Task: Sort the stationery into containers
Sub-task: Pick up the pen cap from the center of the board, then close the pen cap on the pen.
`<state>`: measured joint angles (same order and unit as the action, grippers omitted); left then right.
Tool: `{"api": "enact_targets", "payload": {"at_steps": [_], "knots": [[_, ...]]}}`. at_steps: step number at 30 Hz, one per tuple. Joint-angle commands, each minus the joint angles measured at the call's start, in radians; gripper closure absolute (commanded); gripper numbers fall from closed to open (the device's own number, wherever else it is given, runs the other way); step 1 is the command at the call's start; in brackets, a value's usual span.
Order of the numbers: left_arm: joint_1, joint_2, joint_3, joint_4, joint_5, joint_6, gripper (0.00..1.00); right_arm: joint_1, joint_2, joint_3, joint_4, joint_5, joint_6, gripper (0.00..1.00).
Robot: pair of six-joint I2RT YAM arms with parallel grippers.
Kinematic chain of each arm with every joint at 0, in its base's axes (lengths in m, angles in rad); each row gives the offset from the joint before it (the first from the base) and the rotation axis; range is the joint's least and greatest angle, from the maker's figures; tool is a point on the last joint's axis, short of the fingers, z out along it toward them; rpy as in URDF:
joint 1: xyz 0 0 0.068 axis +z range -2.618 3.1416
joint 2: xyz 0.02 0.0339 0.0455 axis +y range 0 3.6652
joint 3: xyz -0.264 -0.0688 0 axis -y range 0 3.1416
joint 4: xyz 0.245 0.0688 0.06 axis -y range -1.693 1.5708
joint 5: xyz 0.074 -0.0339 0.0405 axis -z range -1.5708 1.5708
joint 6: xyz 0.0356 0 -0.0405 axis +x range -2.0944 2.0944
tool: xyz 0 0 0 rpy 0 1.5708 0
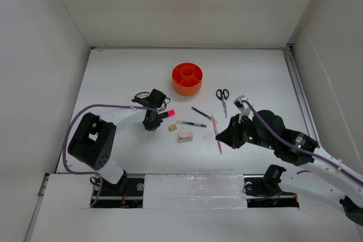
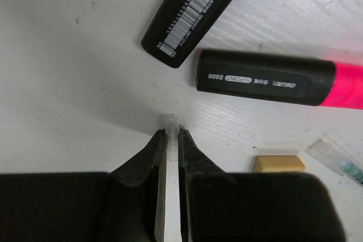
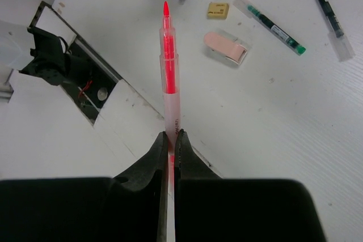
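**White table, white walls, pen in the right gripper**

The table is white and grainy, boxed in by plain white walls. The orange organiser stands toward its far side. Scissors lie just right of the organiser; pens and erasers lie nearer than it. Nearer and to its right, the right gripper is clamped on the pink pen. Nearer and to its left, the left gripper is closed, its tips close to the pink highlighter.
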<state>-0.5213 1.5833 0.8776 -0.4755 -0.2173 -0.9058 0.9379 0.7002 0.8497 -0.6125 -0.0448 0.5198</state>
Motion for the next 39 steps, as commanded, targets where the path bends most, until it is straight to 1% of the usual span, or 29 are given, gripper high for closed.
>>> {"api": "enact_targets", "payload": {"at_steps": [1, 2, 4, 6, 8, 9, 10, 11, 12, 13, 14, 16, 17, 20, 21, 25, 31, 36, 39], "knots": [[-0.002, 0.052, -0.084, 0.098, 0.087, 0.001, 1.0, 0.01, 0.015, 0.002, 0.062, -0.026, -0.012, 1.0], [-0.002, 0.02, -0.085, 0.124, 0.096, 0.016, 1.0, 0.01, 0.015, 0.002, 0.071, -0.026, -0.012, 1.0], [-0.002, -0.025, -0.085, 0.124, 0.12, 0.027, 1.0, 0.01, 0.024, 0.002, 0.082, -0.026, -0.012, 1.0], [-0.002, -0.12, -0.074, 0.124, 0.131, 0.039, 1.0, 0.01, 0.024, -0.02, 0.115, -0.036, -0.003, 1.0], [-0.002, -0.192, -0.056, 0.124, 0.144, 0.068, 1.0, 0.01, 0.034, -0.058, 0.193, -0.085, -0.003, 1.0], [-0.002, -0.265, -0.033, 0.124, 0.157, 0.079, 1.0, 0.01, 0.051, -0.073, 0.227, -0.111, 0.011, 1.0], [-0.002, -0.301, -0.019, 0.124, 0.167, 0.103, 1.0, 0.01, 0.062, -0.089, 0.308, -0.137, 0.023, 1.0], [-0.002, -0.333, 0.0, 0.124, 0.182, 0.114, 1.0, 0.01, 0.077, -0.124, 0.353, -0.189, 0.034, 1.0], [-0.002, -0.394, 0.032, 0.124, 0.191, 0.123, 1.0, 0.01, 0.096, -0.136, 0.393, -0.208, 0.049, 1.0], [-0.002, -0.422, 0.049, 0.124, 0.2, 0.133, 1.0, 0.01, 0.141, -0.146, 0.431, -0.228, 0.083, 1.0], [-0.002, -0.448, 0.066, 0.135, 0.219, 0.152, 1.0, 0.01, 0.166, -0.155, 0.504, -0.243, 0.106, 1.0], [-0.002, -0.515, 0.096, 0.156, 0.228, 0.165, 1.0, 0.01, 0.237, -0.167, 0.575, -0.26, 0.179, 1.0], [-0.002, -0.549, 0.11, 0.173, 0.261, 0.179, 1.0, 0.01, 0.252, -0.196, 0.671, -0.291, 0.201, 1.0], [-0.002, -0.571, 0.123, 0.221, 0.324, 0.188, 1.0, 0.01, 0.292, -0.219, 0.833, -0.337, 0.279, 1.0], [-0.002, -0.571, 0.132, 0.23, 0.372, 0.197, 1.0, 0.01, 0.303, -0.228, 0.909, -0.366, 0.29, 1.0], [-0.002, -0.582, 0.106, 0.291, 0.456, 0.188, 1.0, 0.01, 0.361, -0.228, 1.04, -0.411, 0.325, 1.0], [-0.002, -0.602, 0.06, 0.389, 0.573, 0.14, 1.0, 0.01, 0.441, -0.218, 1.119, -0.411, 0.347, 1.0], [-0.002, -0.623, 0.047, 0.399, 0.598, 0.131, 1.0, 0.01, 0.461, -0.218, 1.131, -0.402, 0.356, 1.0], [-0.002, -0.634, 0.047, 0.399, 0.608, 0.131, 1.0, 0.01, 0.441, -0.218, 1.131, -0.371, 0.347, 1.0]]}}
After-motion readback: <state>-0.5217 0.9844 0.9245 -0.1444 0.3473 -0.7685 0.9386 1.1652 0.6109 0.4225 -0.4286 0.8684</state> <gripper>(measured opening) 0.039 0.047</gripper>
